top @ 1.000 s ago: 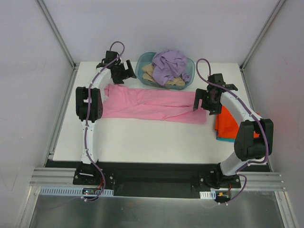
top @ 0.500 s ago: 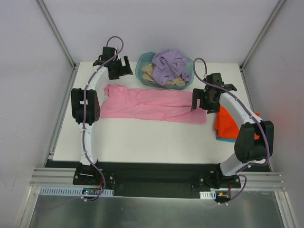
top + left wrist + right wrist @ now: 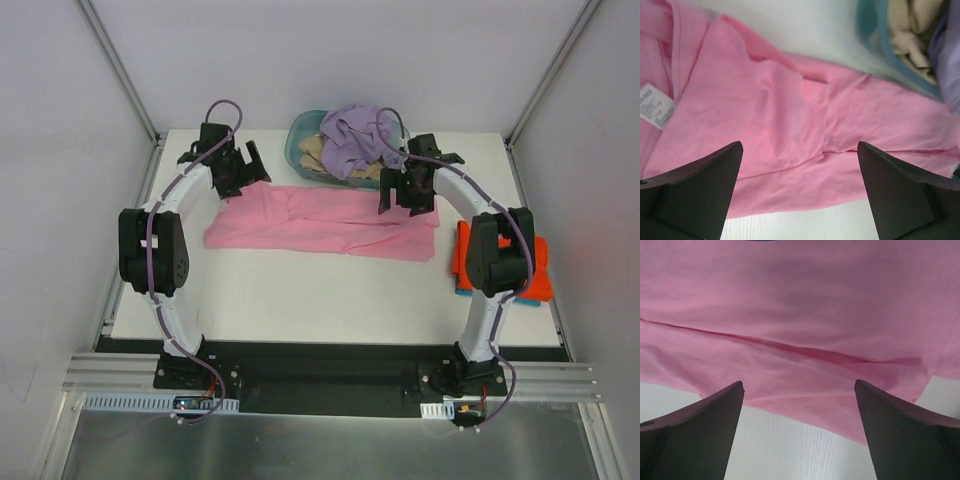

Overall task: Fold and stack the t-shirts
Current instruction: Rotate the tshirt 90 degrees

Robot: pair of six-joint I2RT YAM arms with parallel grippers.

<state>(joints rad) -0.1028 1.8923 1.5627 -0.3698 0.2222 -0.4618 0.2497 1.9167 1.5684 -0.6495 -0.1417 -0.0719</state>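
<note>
The pink t-shirt (image 3: 330, 220) lies spread in a long strip across the middle of the table. My left gripper (image 3: 243, 176) is open just above its left far end; in the left wrist view (image 3: 800, 200) the pink cloth (image 3: 770, 110) and its white label (image 3: 655, 107) lie under the spread fingers (image 3: 695, 195). My right gripper (image 3: 405, 198) is open above the shirt's right far edge, holding nothing (image 3: 800, 435); pink cloth (image 3: 805, 305) fills that view. The orange-red shirt (image 3: 500, 262) lies folded at the right on a teal one (image 3: 462, 290). The lavender (image 3: 352, 135) and tan (image 3: 315, 152) shirts sit in the basket.
The teal plastic basket (image 3: 297, 158) stands at the back centre, just behind the pink shirt and between the two grippers; its rim shows in the left wrist view (image 3: 880, 45). Bare white table (image 3: 320, 300) lies in front of the shirt. Frame posts stand at the back corners.
Both arms have swung. The right gripper moved left and back over the shirt's right end. The left gripper moved slightly left and nearer. The shirt's left end has not moved.
</note>
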